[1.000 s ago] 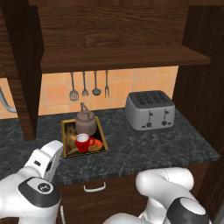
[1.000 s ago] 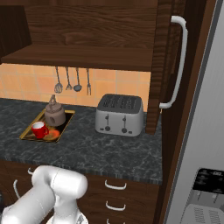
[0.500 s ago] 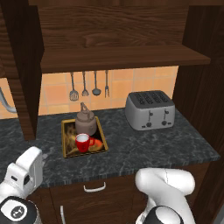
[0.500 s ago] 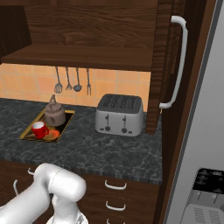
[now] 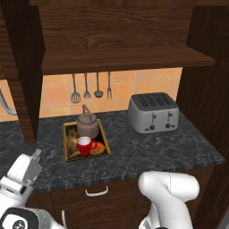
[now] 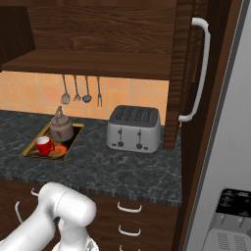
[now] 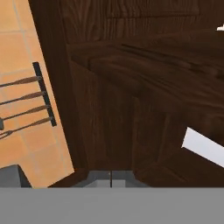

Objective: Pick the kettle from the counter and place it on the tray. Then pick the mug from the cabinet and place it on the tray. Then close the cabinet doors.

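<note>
**Now only the doors remain**

Seemingly the kettle and mug steps are done, and closing the cabinet doors is the step in hand.

Leftmost in the left base view, a dark door panel (image 5: 20,67) stands swung out, edge-on, over the table (image 5: 147,150). Just right of it the tray (image 5: 68,145) lies flat on the table with its long axis running from the front edge toward the tiled wall. The kettle (image 5: 87,125) sits upright at the tray's far end, and its spout direction is too small to read. The mug (image 5: 84,145) stands upright just in front of it, its handle toward the right. Further right is the toaster (image 5: 153,112), well apart from the tray.

In the right base view the right door (image 6: 184,73) also stands open, its white bar handle (image 6: 200,71) running vertically.

The hand view looks at dark cabinet wood, and the fingers (image 7: 111,178) are pressed together, holding nothing.

The next move likely calls for pushing a door's outer face, swinging it about its vertical hinge until flush.
</note>
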Tool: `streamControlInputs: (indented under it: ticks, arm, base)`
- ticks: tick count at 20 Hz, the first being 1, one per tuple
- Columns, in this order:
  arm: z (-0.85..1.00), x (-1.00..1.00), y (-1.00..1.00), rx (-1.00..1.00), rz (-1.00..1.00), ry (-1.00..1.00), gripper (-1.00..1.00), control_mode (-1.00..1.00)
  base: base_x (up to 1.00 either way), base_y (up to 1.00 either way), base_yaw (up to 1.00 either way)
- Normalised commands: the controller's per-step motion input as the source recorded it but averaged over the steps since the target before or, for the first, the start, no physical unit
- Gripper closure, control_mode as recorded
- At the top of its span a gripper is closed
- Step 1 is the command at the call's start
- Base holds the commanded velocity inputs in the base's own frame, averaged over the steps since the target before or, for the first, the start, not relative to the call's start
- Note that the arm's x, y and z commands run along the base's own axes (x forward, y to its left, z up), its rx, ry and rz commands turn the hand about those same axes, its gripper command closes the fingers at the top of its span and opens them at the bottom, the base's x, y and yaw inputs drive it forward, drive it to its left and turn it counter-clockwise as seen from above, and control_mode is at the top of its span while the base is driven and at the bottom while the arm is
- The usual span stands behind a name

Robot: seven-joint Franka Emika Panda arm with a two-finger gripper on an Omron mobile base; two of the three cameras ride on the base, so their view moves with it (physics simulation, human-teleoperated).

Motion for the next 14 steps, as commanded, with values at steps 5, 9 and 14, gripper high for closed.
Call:
streamControlInputs:
  ticks: [5, 9, 14]
  arm:
    - [0.15, 0.27, 0.51, -0.14, 0.00, 0.02, 1.00, -1.00]
    - [-0.22, 0.56, 0.61, -0.17, 0.02, 0.12, 1.00, -1.00]
    - [0.06, 0.51, 0.64, -0.09, 0.05, 0.02, 1.00, -1.00]
  base:
    - [0.00, 0.00, 0.00]
    - [0.00, 0.00, 0.00]
    - [0.00, 0.00, 0.00]
